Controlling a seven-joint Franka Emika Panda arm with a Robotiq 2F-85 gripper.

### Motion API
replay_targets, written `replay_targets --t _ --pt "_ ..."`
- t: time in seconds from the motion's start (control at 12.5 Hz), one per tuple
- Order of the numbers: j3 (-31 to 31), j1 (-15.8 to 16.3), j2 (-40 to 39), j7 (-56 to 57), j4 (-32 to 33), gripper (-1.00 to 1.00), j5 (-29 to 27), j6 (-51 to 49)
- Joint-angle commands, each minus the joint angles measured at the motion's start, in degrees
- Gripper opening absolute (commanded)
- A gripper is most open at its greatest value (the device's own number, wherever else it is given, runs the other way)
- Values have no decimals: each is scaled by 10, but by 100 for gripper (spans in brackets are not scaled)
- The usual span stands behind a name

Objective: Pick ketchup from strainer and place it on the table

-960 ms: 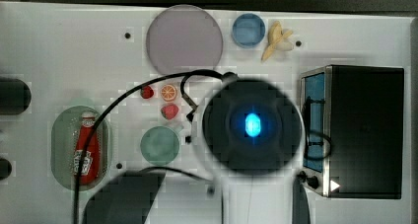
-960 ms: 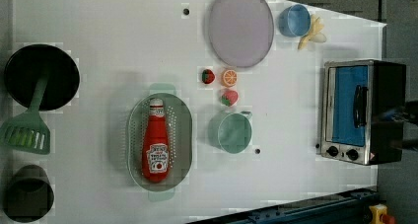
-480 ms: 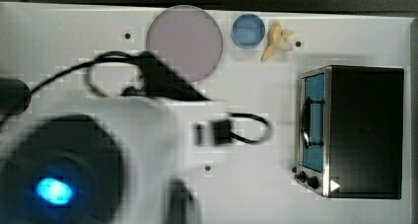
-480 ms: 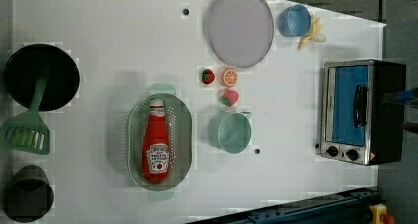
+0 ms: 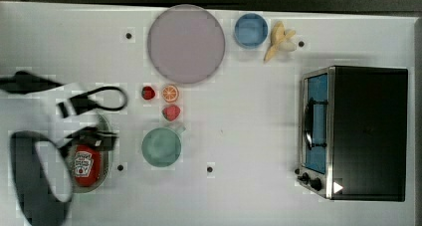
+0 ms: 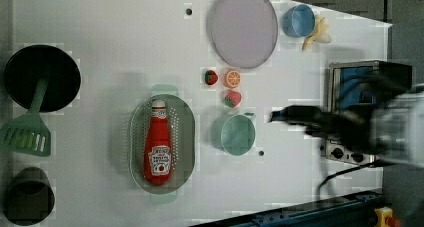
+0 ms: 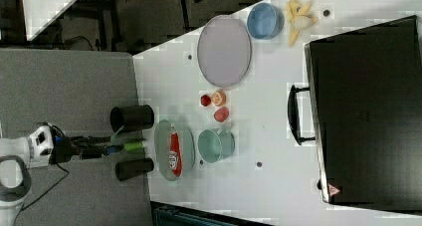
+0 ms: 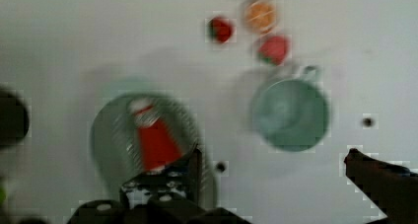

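Strainer [image 6: 186, 137]: ketchup [image 6: 158, 148] is laid lengthwise inside, on the surface [image 6: 115, 32].
Label: white with dark print, unreadable.
Cup [image 6: 233, 133]: nothing is seen inside.
End effector [image 8: 276, 169]: fingers are spread apart, nothing held.

Arm [image 5: 37, 181] hides the strainer's [image 5: 106, 131] left half.

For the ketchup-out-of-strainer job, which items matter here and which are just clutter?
Job:
ketchup, lying in the strainer
strainer
table
tool, open, above the strainer

Clutter:
teal cup
strawberries
orange slice
plate
blue bowl
banana
toaster oven
spatula
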State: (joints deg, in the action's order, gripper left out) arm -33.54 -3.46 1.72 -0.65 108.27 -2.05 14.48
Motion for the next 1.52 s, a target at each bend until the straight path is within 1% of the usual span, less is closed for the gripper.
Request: replay_targets --t 0.08,0.24,0.48,0.72,0.96,1.2,1.36,1.52 --pt "-45 8 -24 -22 10 100 0 42" --pt "-79 11 -58 -22 24 100 6 71" --pt "-99 20 -104 -25 61 100 36 129" --pt "-100 30 -148 -39 105 100 95 215" --pt "-99 31 -202 -50 137 100 136 292" --pt "-95 36 -264 -103 146 100 180 357" --pt "-88 41 -303 -142 144 100 221 388" --pt "-76 50 -334 -175 143 100 273 407"
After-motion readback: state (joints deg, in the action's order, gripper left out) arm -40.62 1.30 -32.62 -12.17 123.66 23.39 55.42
